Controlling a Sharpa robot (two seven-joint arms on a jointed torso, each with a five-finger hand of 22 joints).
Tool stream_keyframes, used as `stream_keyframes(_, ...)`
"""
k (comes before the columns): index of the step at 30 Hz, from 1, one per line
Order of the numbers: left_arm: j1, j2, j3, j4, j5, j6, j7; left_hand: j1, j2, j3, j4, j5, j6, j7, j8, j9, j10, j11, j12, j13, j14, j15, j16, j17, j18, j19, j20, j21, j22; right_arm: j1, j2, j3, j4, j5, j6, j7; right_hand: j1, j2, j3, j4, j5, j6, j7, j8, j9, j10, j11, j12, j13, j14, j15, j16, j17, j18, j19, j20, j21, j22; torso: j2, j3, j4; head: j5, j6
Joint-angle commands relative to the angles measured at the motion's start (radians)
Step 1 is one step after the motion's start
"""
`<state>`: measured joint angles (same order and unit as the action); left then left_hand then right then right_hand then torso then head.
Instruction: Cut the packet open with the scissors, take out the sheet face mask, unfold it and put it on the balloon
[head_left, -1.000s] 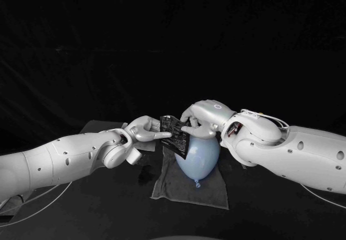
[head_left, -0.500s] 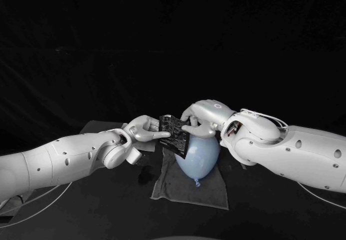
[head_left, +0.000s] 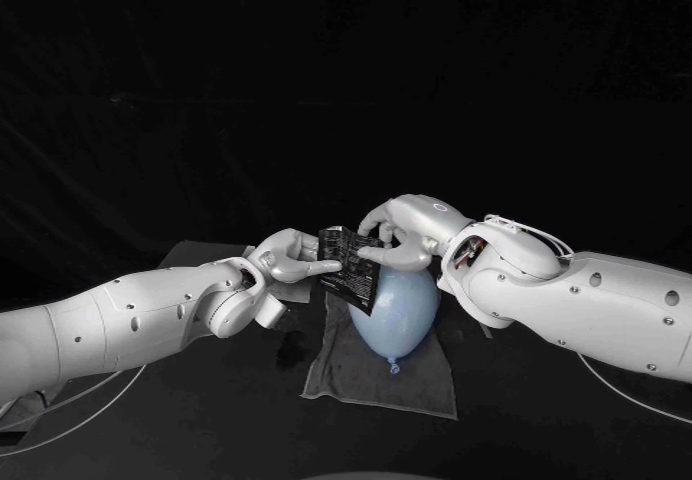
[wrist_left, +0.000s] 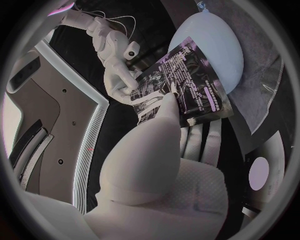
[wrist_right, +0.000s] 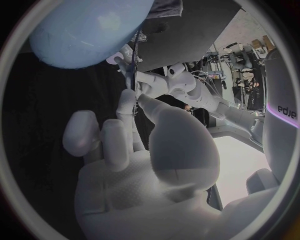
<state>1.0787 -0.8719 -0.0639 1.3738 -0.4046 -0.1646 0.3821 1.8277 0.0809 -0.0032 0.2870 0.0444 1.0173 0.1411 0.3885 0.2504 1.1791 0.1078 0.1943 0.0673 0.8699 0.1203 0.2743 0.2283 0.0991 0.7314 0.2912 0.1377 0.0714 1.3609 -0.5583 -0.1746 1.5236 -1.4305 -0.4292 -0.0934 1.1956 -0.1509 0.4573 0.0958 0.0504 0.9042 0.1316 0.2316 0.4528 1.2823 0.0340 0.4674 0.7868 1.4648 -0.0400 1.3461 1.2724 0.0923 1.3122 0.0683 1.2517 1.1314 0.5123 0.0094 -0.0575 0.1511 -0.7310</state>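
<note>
A black printed packet (head_left: 349, 268) hangs upright between my two hands, just above a pale blue balloon (head_left: 392, 315). My left hand (head_left: 293, 260) pinches the packet's left side between thumb and fingers. My right hand (head_left: 401, 235) grips its upper right edge from above. The left wrist view has the packet (wrist_left: 181, 82) face-on, my left thumb (wrist_left: 164, 107) pressed on it, the right hand (wrist_left: 115, 65) at its far edge and the balloon (wrist_left: 212, 42) behind. From the right wrist the packet (wrist_right: 131, 75) is edge-on under the balloon (wrist_right: 87, 30), beyond my right hand (wrist_right: 137, 150).
The balloon lies on a grey cloth (head_left: 378, 375) spread on the black table, its knot pointing toward me. A grey flap (head_left: 293, 292) sits under my left hand. Dark table lies on both sides of the cloth.
My right hand has turned slightly and shifted a little leftward over the packet's top edge. The packet, the left hand and the balloon have hardly moved.
</note>
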Motion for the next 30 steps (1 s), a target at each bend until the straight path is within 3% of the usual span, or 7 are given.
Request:
stream_keyframes(1, 0.002, 0.001, 0.001, 0.004, 0.008, -0.021, 0.021, 0.000, 0.039, 0.010, 0.001, 0.004, -0.016, 0.002, 0.000, 0.043, -0.008, 0.007, -0.013, -0.003, -0.011, 0.005, -0.012, 0.001, 0.018, 0.007, 0.000, -0.002, -0.002, 0.001, -0.001, 0.000, -0.001, 0.085, -0.001, 0.013, -0.013, 0.001, -0.010, 0.012, -0.002, -0.008, 0.002, -0.008, -0.004, -0.002, 0.009, -0.007, -0.002, 0.028, 0.010, -0.006, -0.003, 0.013, -0.004, 0.006, -0.007, -0.006, -0.001, 0.0000, -0.0006, 0.001, 0.001)
stream_keyframes(8, 0.002, 0.000, 0.001, 0.008, 0.006, -0.025, 0.021, 0.003, 0.073, 0.030, 0.000, 0.004, -0.042, 0.013, -0.005, 0.053, -0.022, 0.016, -0.035, -0.003, -0.029, 0.013, -0.028, 0.001, 0.014, 0.007, 0.000, -0.008, -0.004, 0.001, -0.013, 0.000, 0.010, 0.151, 0.026, 0.017, -0.020, 0.014, -0.022, 0.037, -0.002, 0.001, 0.001, -0.013, -0.007, 0.003, 0.009, -0.003, 0.000, 0.033, 0.010, 0.000, 0.005, 0.010, 0.007, 0.008, -0.001, 0.006, 0.000, 0.0004, -0.0003, 0.002, 0.002)
stream_keyframes(12, 0.002, 0.000, 0.000, 0.009, -0.004, -0.022, 0.020, 0.005, 0.082, 0.038, -0.001, 0.004, -0.049, 0.014, -0.007, 0.057, -0.026, 0.019, -0.042, -0.003, -0.035, 0.015, -0.033, 0.001, 0.011, 0.007, 0.000, -0.011, -0.004, 0.001, -0.012, 0.000, 0.001, 0.237, 0.020, 0.027, 0.004, 0.060, -0.003, 0.047, -0.001, 0.023, -0.003, -0.012, -0.008, -0.003, 0.006, -0.002, 0.001, 0.028, 0.008, -0.015, -0.014, 0.013, 0.002, 0.007, -0.013, -0.005, 0.000, -0.0002, -0.0004, -0.001, 0.003)
stream_keyframes(16, 0.002, 0.001, 0.000, 0.013, -0.011, -0.016, 0.018, 0.005, 0.091, 0.048, 0.000, 0.004, -0.058, 0.017, -0.009, 0.062, -0.031, 0.022, -0.050, -0.003, -0.041, 0.018, -0.038, 0.001, 0.008, 0.002, 0.000, -0.016, -0.005, 0.001, 0.000, 0.000, -0.022, 0.295, 0.037, 0.032, 0.041, 0.080, 0.017, 0.041, -0.002, 0.035, 0.001, -0.017, -0.017, -0.087, 0.016, -0.018, 0.001, -0.037, 0.019, -0.115, -0.128, 0.043, -0.103, 0.015, -0.143, -0.150, 0.000, 0.0005, 0.0012, -0.001, 0.004)
stream_keyframes(21, 0.002, 0.002, 0.000, 0.022, -0.018, -0.006, 0.017, 0.004, 0.094, 0.053, -0.001, 0.004, -0.062, 0.018, -0.009, 0.065, -0.034, 0.023, -0.054, -0.003, -0.045, 0.020, -0.041, 0.002, 0.005, -0.002, 0.000, -0.020, -0.005, 0.001, 0.022, 0.000, -0.051, 0.318, 0.052, 0.038, 0.103, 0.108, 0.051, 0.000, -0.001, 0.072, -0.018, 0.010, -0.008, -0.118, 0.003, -0.009, 0.004, -0.061, 0.012, -0.128, -0.143, 0.051, -0.132, 0.015, -0.181, -0.180, 0.001, -0.0001, 0.0015, -0.004, 0.006)
stream_keyframes(22, 0.002, 0.002, 0.000, 0.023, -0.020, -0.005, 0.017, 0.004, 0.093, 0.053, -0.001, 0.004, -0.063, 0.018, -0.009, 0.066, -0.034, 0.024, -0.054, -0.003, -0.045, 0.020, -0.041, 0.002, 0.005, -0.002, 0.000, -0.020, -0.005, 0.001, 0.025, 0.000, -0.056, 0.321, 0.052, 0.038, 0.145, 0.124, 0.082, -0.040, -0.002, 0.093, -0.024, 0.032, 0.003, -0.108, -0.004, 0.003, 0.007, -0.043, 0.005, -0.095, -0.107, 0.044, -0.106, 0.008, -0.152, -0.143, 0.001, -0.0003, 0.0016, -0.004, 0.005)
stream_keyframes(30, 0.002, 0.002, -0.001, 0.033, -0.028, -0.001, 0.018, 0.005, 0.090, 0.054, -0.002, 0.004, -0.064, 0.019, -0.008, 0.068, -0.034, 0.023, -0.056, -0.002, -0.046, 0.020, -0.042, 0.003, 0.004, -0.005, 0.000, -0.023, -0.006, -0.005, 0.044, 0.000, -0.080, 0.329, 0.038, 0.023, 0.119, 0.090, 0.128, -0.104, -0.001, 0.125, -0.048, 0.117, 0.045, -0.041, -0.028, 0.069, 0.022, 0.033, -0.018, 0.046, 0.051, 0.007, 0.015, -0.014, -0.008, 0.028, 0.000, -0.0001, 0.0018, -0.004, 0.003)
